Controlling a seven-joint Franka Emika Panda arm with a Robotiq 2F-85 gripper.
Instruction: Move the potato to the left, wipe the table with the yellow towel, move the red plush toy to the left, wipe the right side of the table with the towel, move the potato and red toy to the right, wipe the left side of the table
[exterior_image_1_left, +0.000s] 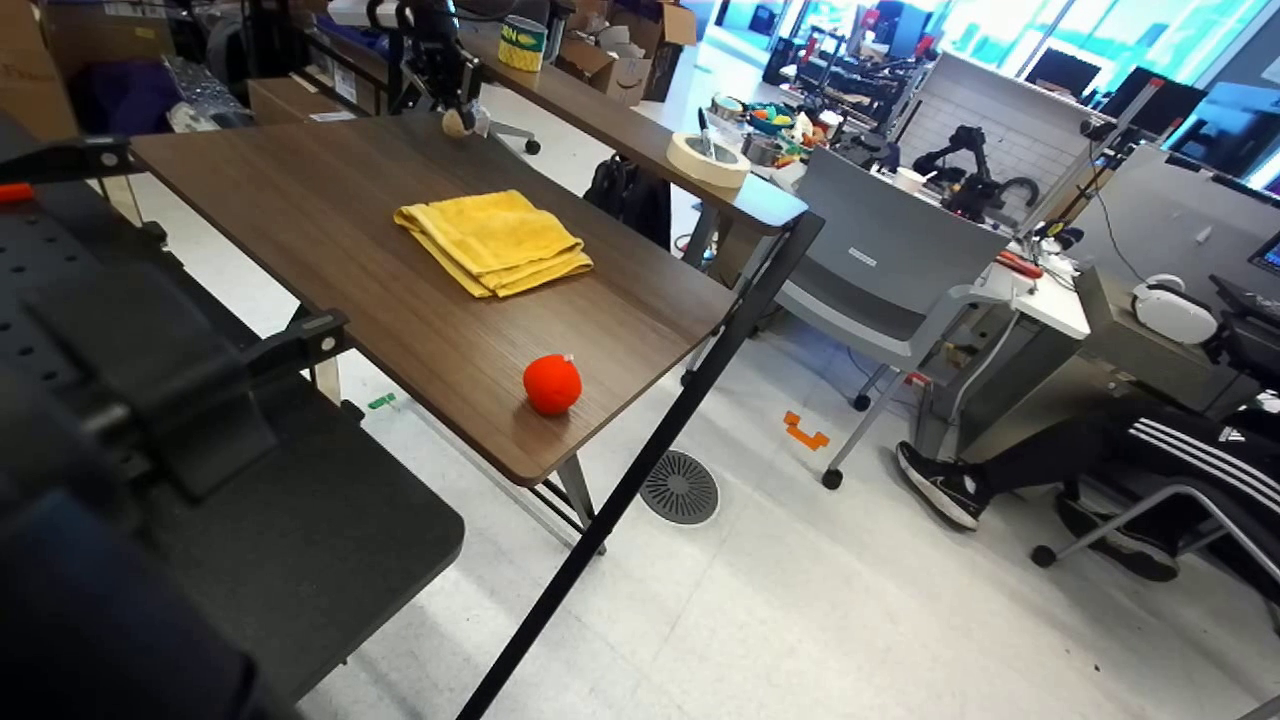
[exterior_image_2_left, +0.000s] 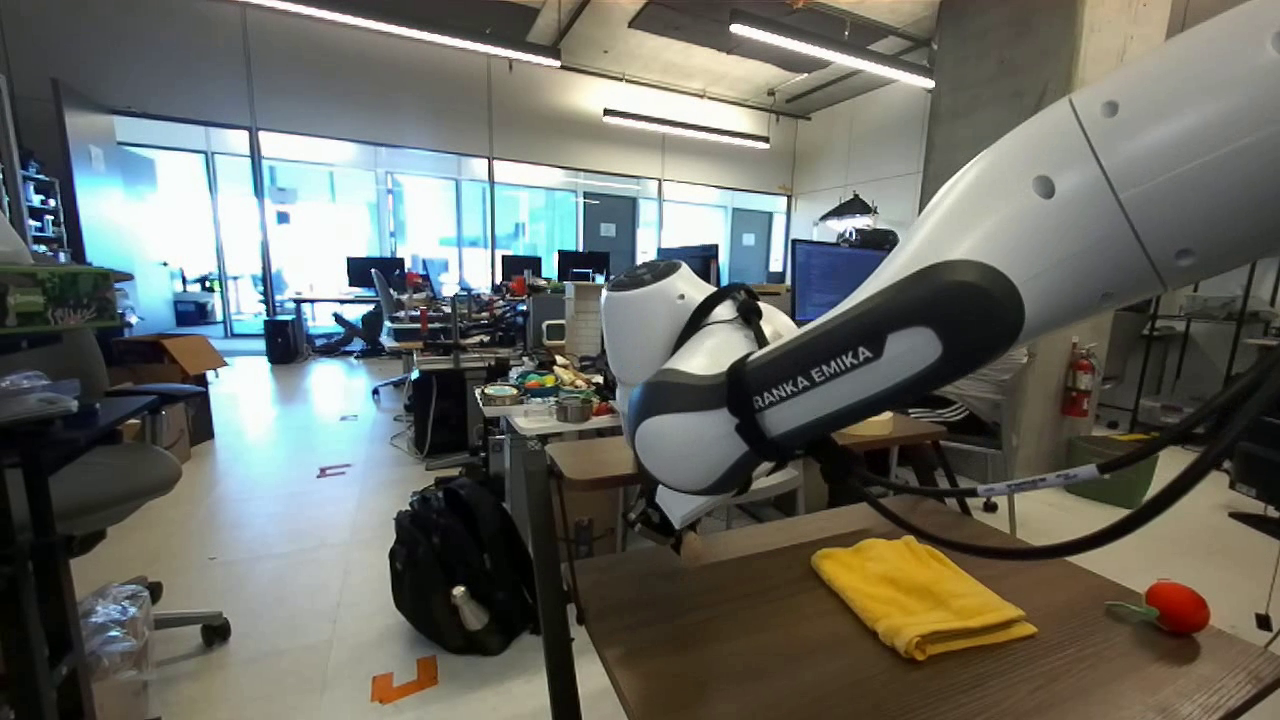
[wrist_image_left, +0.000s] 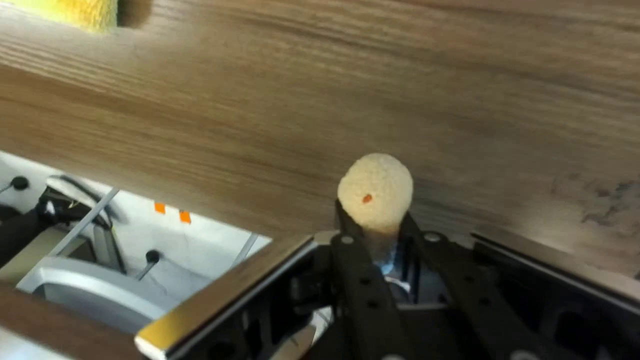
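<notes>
- The big white arm reaches in from the top right in an exterior view and slopes down to the left.
- The round wrist sits at its low end.
- The gripper hangs under the wrist and points down.
- Its two black fingers squeeze in on what they hold.
</notes>
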